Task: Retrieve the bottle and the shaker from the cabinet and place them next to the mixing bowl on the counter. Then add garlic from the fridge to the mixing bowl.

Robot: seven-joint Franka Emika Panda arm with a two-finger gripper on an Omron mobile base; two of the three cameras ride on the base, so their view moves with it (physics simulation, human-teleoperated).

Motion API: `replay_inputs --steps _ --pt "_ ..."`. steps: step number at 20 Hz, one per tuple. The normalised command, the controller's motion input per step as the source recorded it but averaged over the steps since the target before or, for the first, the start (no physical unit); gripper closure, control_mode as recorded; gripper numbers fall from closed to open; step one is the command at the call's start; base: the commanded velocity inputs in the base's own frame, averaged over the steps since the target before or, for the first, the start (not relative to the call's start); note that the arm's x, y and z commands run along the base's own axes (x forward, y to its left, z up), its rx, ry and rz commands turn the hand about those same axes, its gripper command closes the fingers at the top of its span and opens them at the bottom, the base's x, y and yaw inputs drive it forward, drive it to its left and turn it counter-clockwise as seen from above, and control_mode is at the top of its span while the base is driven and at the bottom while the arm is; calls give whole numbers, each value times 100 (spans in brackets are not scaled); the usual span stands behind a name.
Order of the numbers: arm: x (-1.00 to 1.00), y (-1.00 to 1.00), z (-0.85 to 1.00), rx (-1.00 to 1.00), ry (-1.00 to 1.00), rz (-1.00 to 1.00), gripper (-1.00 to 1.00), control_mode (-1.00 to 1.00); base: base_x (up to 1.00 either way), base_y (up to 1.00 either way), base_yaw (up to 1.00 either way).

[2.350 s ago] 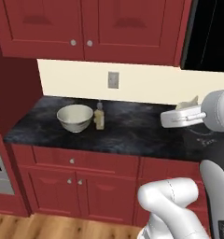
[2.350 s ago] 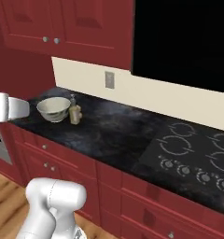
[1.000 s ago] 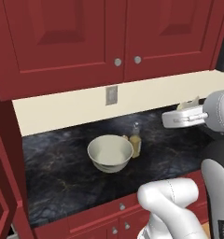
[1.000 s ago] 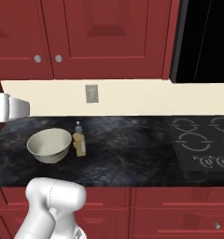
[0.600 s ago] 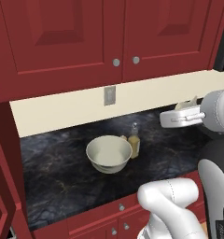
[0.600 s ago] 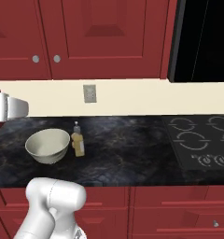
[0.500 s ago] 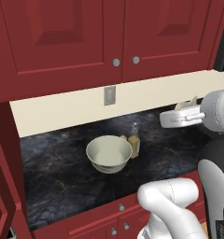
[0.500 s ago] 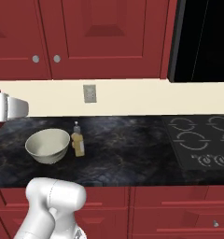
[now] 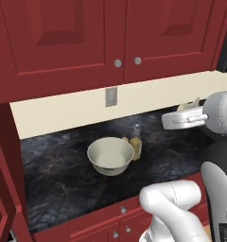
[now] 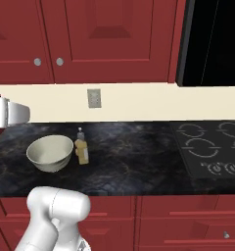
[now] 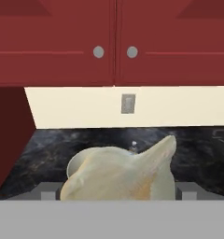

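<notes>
**Garlic carried up to the bowl**

The base has driven in close, so the mixing bowl (image 9: 110, 156) now sits centred on the black counter (image 9: 54, 179). Touching the bowl's right side stands the bottle (image 9: 135, 143). Further right and above the bowl, the fingers (image 9: 190, 107) hold the garlic (image 11: 121, 175), spread wide around it. Judged from this, dropping the garlic into the bowl comes next.
</notes>
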Motion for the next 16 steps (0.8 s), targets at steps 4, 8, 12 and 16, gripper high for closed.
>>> replay_inputs --steps 4,8,12,16 --pt "8 6 0 -1 26 0 100 -100 0 0 0" --pt "26 10 0 -2 52 0 100 -100 0 0 0" --pt "25 1 -25 -1 32 0 100 -100 0 0 0" --pt "9 0 -98 0 -2 0 100 -100 0 0 0"
